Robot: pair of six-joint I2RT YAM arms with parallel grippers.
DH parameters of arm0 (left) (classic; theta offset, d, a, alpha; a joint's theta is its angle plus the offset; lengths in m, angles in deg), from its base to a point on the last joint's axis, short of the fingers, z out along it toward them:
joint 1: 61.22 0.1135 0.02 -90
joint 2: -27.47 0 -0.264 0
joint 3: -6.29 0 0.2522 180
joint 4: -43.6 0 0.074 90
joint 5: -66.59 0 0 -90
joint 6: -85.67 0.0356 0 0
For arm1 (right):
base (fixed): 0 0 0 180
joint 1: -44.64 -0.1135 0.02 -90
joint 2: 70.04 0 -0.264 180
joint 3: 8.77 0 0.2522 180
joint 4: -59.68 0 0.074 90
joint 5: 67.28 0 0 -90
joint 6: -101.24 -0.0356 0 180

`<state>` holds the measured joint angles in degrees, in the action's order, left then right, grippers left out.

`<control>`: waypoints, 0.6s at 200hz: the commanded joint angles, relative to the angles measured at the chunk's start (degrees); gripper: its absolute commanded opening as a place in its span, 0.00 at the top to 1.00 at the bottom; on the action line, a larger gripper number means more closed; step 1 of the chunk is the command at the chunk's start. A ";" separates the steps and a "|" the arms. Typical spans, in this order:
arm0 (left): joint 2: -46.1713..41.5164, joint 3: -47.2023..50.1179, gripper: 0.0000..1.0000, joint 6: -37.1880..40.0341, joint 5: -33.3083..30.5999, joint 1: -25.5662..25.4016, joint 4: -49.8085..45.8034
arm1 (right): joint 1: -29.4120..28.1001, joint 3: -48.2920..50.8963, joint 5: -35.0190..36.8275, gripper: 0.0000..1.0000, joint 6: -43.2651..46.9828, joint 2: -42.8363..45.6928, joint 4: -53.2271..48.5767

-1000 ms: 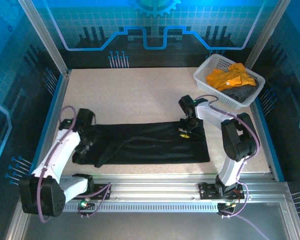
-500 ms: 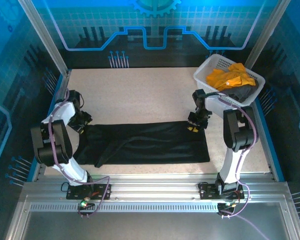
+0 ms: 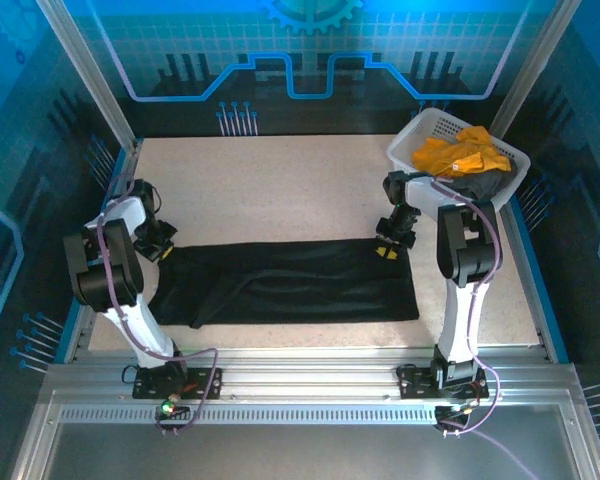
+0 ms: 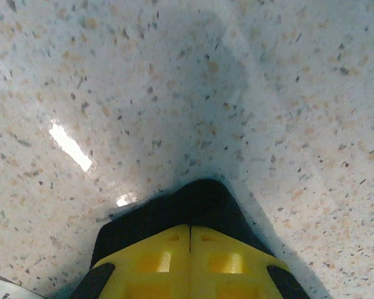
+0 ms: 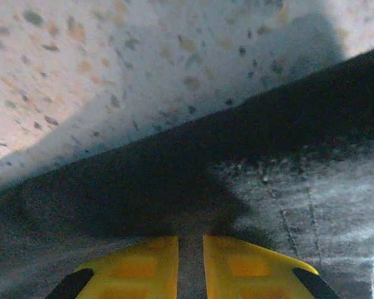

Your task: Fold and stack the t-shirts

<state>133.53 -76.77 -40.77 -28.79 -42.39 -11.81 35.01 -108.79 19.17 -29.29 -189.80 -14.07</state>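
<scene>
The black t-shirt lies on the table as a long, flat strip running left to right. My left gripper is at its far left corner. In the left wrist view the yellow fingers are pressed together, with a tab of black cloth sticking out past the tips of the left gripper. My right gripper is at the far right corner. Its fingers are slightly open on the dark fabric, which fills the narrow slit of the right gripper.
A white lattice basket stands at the back right and holds the orange-yellow t-shirt on top of the dark grey one. Bare speckled tabletop lies beyond the black shirt. Metal frame rails run along both sides.
My left arm swung from the shirt's near-left side up to its far left corner and shut on the cloth. My right gripper shifted right to the far right corner.
</scene>
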 commanded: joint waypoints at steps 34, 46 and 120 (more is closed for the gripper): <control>1.45 -3.97 1.00 0.88 7.32 1.73 6.84 | 1.77 -9.20 1.13 0.82 -1.13 -7.40 -1.88; 3.05 -6.56 1.00 0.55 8.43 1.73 7.28 | 1.93 -12.84 0.92 0.83 -0.45 -9.67 -2.14; 0.04 -12.98 0.57 0.51 1.33 -0.11 5.60 | 0.39 -28.15 0.56 0.74 8.73 -11.73 0.35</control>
<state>139.89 -90.63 -40.36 -22.63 -41.49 -5.61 36.39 -136.74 18.34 -25.49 -205.54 -16.45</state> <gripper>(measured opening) 0.299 0.212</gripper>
